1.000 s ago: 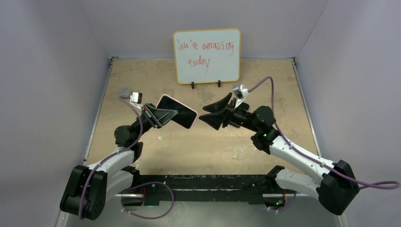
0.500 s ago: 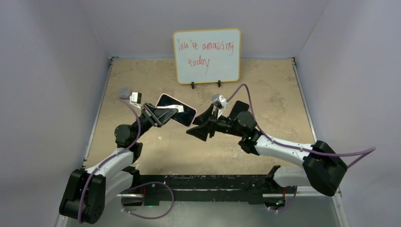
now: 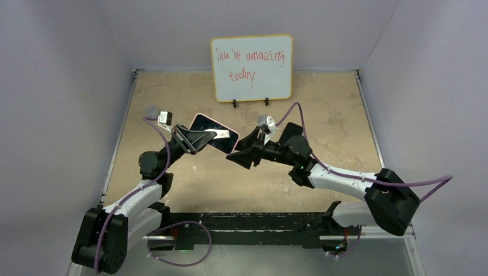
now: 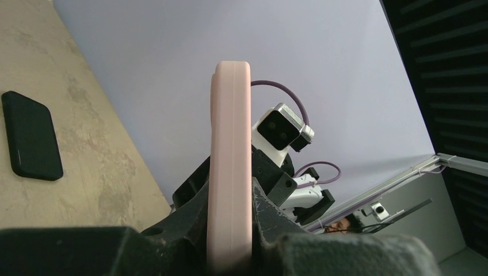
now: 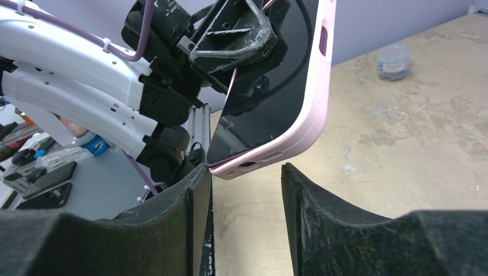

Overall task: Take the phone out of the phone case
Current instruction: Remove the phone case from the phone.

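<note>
Top external, tan table (image 3: 172, 92) (lilac walls (image 3: 57, 86)), left hand (image 3: 202, 138) grasping case (image 4: 230, 172), right hand (image 5: 244, 175) released.

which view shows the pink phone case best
Right wrist view: it shows the pink phone case close up, with its rim, side button, bottom ports and the phone inside. The left wrist view shows only its edge, head-on. The top view shows it small, clamped in the left gripper.
</note>
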`<state>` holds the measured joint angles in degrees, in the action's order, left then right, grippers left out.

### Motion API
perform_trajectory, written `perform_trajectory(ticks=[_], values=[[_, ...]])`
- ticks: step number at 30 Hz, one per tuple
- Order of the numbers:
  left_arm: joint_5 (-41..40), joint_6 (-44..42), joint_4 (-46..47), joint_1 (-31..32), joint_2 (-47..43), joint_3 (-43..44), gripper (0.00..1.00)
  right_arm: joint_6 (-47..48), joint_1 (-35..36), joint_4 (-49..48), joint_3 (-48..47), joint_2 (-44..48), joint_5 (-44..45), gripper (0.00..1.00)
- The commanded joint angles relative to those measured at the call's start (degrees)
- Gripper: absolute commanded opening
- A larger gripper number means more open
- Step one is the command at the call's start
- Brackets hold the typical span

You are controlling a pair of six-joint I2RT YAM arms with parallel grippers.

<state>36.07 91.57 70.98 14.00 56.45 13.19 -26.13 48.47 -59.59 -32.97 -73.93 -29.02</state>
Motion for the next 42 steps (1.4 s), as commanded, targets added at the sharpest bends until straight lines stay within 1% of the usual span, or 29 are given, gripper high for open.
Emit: perform_trajectory(ticks=[1,5,11,13,18,24,29,31,35,40,42], values=[[0.8,1.7,3.6,-0.1,-1.4,3.7,0.00,3.5,0.2,-0.8,-2.3,0.7,0.9,0.50],[1.1,1.7,3.1,-0.1,-1.7,3.4,0.00,3.7,0.2,0.0,-3.0,0.9,0.7,0.50],[1.5,1.3,3.1,-0.1,-1.5,3.6,0.00,1.9,0.2,-0.6,-3.8,0.9,-0.4,0.55],[1.7,1.3,3.3,-0.1,-1.6,3.8,0.00,1.8,0.2,-0.6,-3.9,1.0,-0.3,0.55],[2.0,1.7,3.1,-0.1,-1.8,3.9,0.00,3.8,0.2,0.6,-4.1,0.4,-0.8,0.49],[1.9,1.6,2.5,-0.1,-2.0,3.7,0.00,5.3,0.2,0.7,-4.3,0.3,-4.3,0.52],[2.1,1.6,2.4,-0.1,-1.9,4.0,0.00,6.7,0.2,2.0,-4.8,0.6,-4.8,0.52],[2.2,1.6,2.4,-0.1,-2.0,4.0,0.00,7.0,0.2,2.2,-5.0,0.6,-4.7,0.50],[2.4,1.6,2.3,-0.1,-2.4,4.0,0.00,6.6,0.1,1.8,-5.2,0.1,-3.5,0.40],[3.4,1.9,1.6,-0.1,-3.0,3.9,0.00,6.4,0.1,0.2,-4.8,-0.5,-2.2,0.32],[4.2,2.4,1.8,-0.1,-2.9,3.8,0.00,6.7,0.1,-0.4,-4.6,-1.0,-2.5,0.25]])
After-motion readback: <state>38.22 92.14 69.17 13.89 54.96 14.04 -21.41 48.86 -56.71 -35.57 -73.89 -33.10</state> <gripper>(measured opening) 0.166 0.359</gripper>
